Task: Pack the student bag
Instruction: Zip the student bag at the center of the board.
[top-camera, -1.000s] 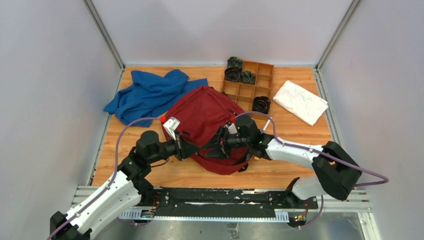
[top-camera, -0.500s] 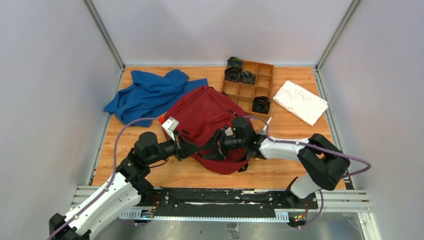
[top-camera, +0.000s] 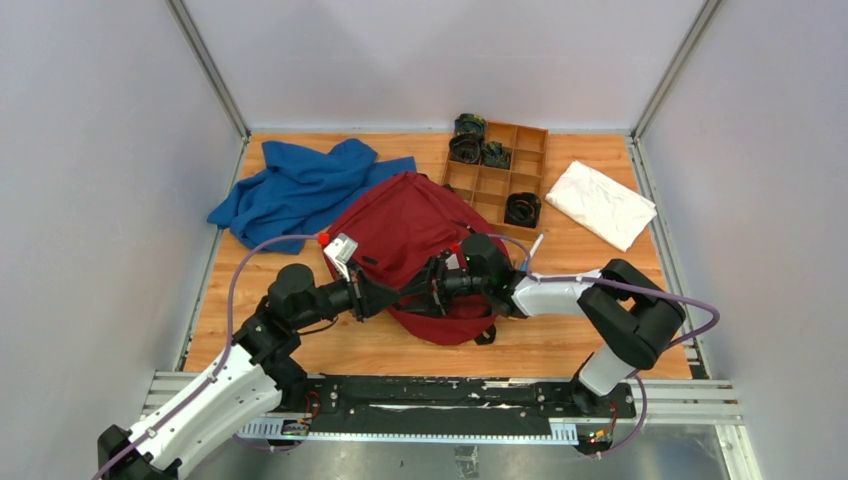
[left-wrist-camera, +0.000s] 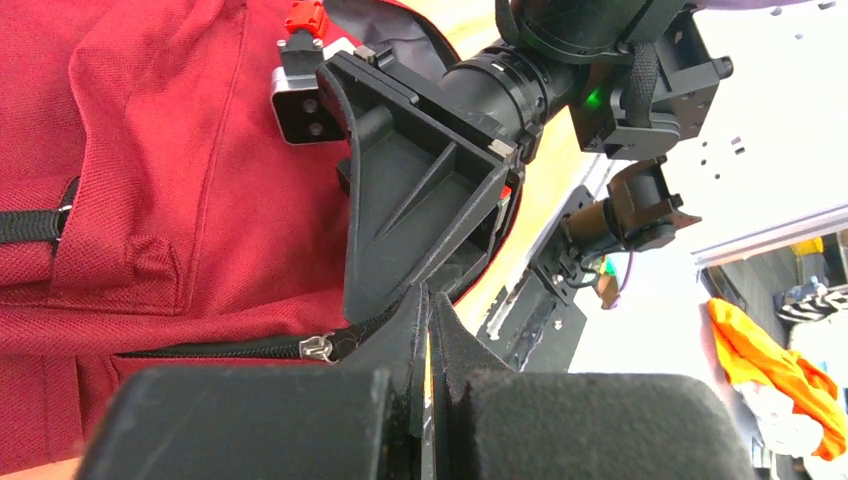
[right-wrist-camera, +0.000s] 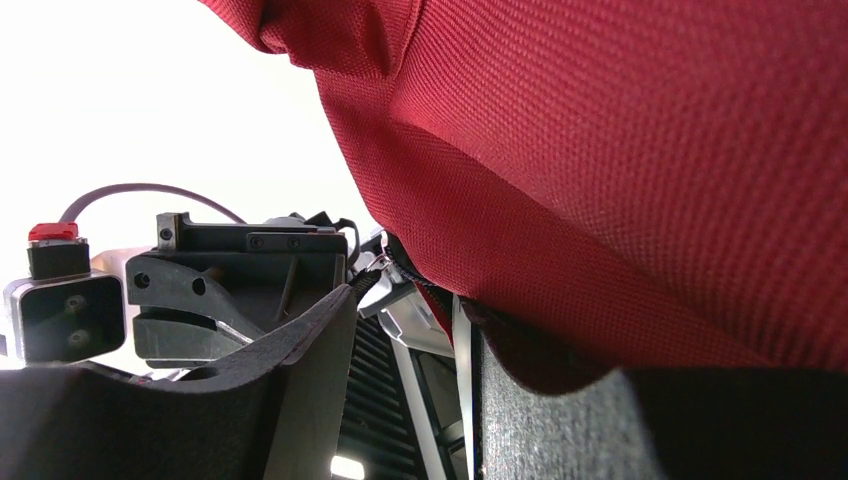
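The student bag (top-camera: 405, 225) lies under both pincers, which meet at its near edge. The left pincer (left-wrist-camera: 428, 318) is pressed shut at the zipper (left-wrist-camera: 250, 350). The right pincer (right-wrist-camera: 415, 312) stands open, with red fabric draped over one finger. Beyond them a wooden divided tray (top-camera: 545, 150) holds dark coils (top-camera: 521, 209) in several compartments.

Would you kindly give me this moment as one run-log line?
task: pack student bag | left pincer: shut at zipper | right pincer: at bag edge, grip unclear | blue cloth: outside bag
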